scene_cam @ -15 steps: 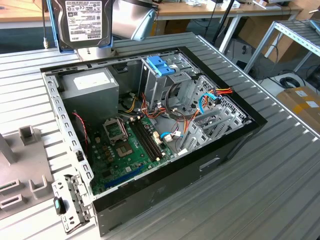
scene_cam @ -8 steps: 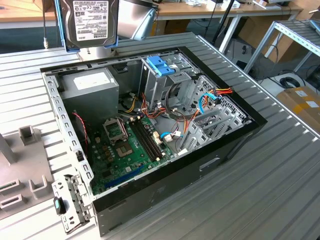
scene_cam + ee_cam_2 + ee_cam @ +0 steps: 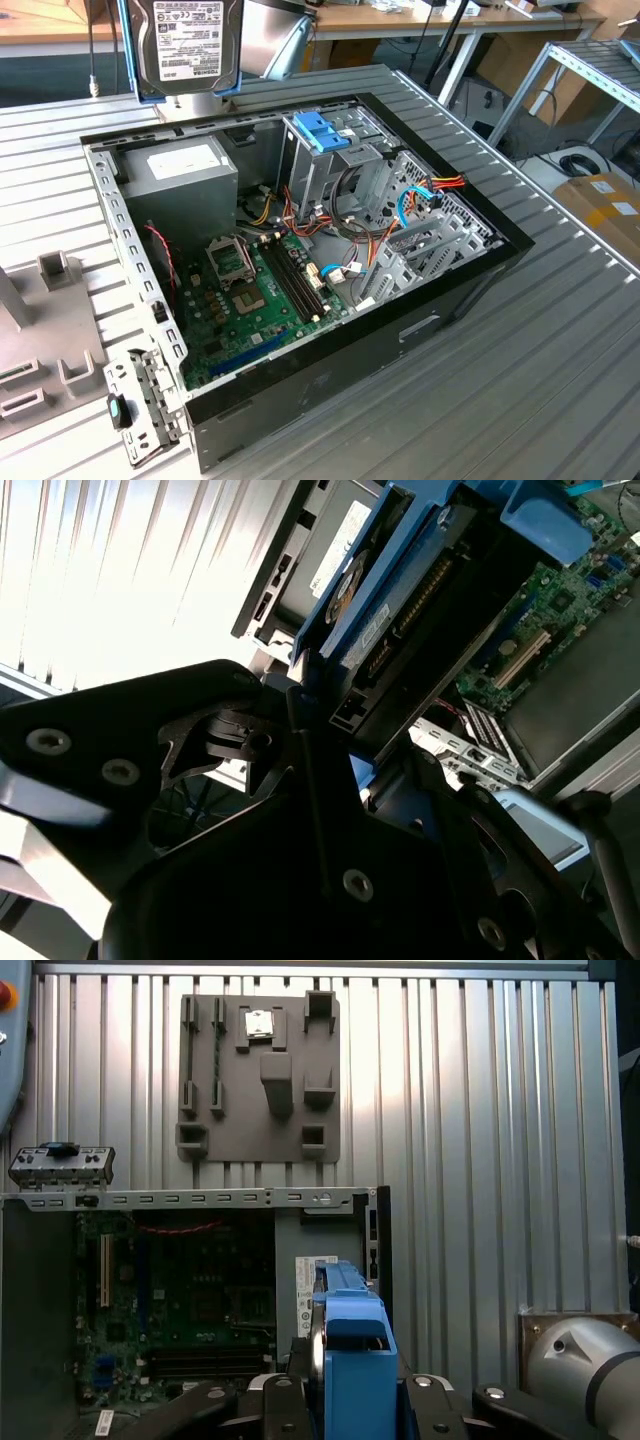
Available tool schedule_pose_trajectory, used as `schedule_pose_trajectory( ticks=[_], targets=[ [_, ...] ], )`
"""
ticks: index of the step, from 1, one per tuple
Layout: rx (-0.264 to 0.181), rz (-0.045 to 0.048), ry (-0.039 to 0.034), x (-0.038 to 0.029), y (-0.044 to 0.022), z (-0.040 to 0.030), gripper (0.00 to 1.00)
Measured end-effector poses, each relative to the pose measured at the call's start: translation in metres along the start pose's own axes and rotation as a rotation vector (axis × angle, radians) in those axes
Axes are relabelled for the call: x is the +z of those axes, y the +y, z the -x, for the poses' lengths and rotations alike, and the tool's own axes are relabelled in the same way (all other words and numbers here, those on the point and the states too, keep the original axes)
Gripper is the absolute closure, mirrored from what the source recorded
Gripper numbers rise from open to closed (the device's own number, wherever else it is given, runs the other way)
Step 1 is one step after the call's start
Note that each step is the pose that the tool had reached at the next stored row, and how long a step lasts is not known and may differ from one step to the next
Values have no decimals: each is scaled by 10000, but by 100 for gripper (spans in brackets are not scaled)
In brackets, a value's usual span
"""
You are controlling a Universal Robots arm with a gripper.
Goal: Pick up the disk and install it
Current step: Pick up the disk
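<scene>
One disk (image 3: 188, 45) held above the desk (image 3: 540, 390).
Jaws clamp its blue rails; it hangs upright over the open computer case (image 3: 420, 330), probably to suit edge-first entry to the drive cage (image 3: 305, 185).

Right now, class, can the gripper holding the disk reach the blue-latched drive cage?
Probably yes: the gripper holds the disk above the open-topped computer case, and the drive cage sits uncovered, though cables crowd beside it.
</scene>
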State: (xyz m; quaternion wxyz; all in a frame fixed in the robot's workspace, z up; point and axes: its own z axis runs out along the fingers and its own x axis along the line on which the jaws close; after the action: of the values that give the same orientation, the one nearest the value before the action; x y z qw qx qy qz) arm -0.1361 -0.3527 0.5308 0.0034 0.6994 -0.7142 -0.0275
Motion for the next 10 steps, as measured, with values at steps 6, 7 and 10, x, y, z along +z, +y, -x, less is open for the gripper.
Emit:
schedule_pose_trajectory(
  ticks=[6, 7, 10],
  targets=[
    [-1, 0, 0, 0, -1, -14, 63],
    [-1, 0, 0, -1, -1, -21, 63],
    [0, 0, -1, -1, -1, -34, 63]
  ],
)
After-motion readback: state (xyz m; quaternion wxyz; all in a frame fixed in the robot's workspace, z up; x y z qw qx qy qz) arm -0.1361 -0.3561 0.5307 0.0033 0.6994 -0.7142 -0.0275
